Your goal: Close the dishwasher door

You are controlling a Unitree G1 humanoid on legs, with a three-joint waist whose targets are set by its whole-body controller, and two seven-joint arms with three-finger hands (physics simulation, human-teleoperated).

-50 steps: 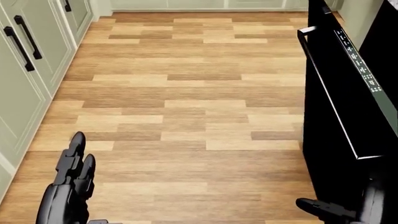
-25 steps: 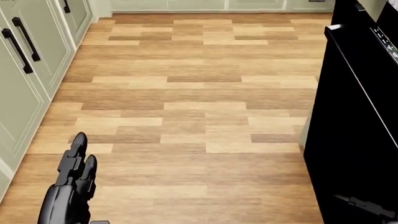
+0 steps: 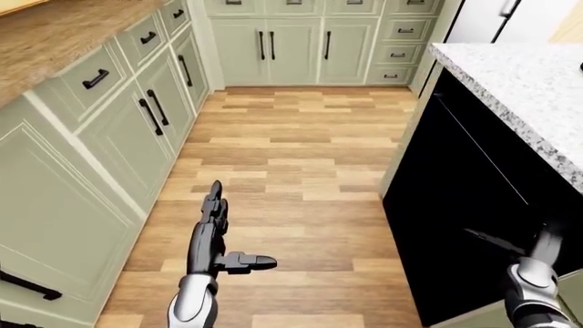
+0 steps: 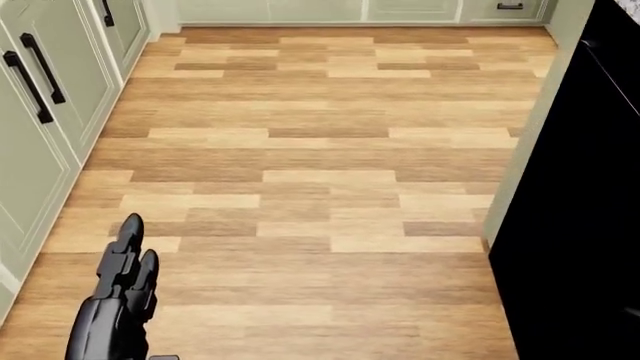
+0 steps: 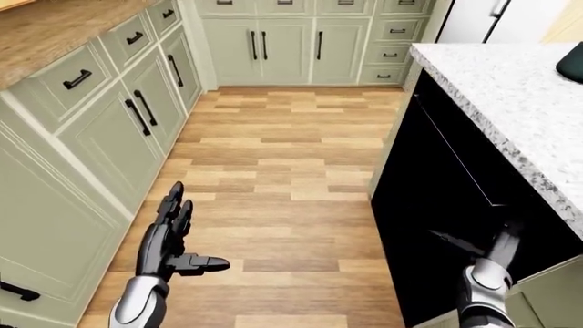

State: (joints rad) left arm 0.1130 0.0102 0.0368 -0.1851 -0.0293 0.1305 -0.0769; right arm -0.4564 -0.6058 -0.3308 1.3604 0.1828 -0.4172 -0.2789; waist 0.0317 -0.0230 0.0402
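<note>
Dishwasher door (image 3: 465, 205) stands upright under the granite counter (image 3: 519, 82), right of view; right hand (image 5: 487, 256) rests fingers spread against it, gripping nothing; left hand (image 3: 211, 236) open, well apart

Bright, even, flat light — no glare; shadows barely visible; all views sharp, undistorted.

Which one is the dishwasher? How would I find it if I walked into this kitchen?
Find the speckled grey stone counter on the right of the right-eye view. The dishwasher door is the big flat panel right under it, facing the wooden floor. It is shiny black, while every cupboard around it is pale green with small black handles.
</note>
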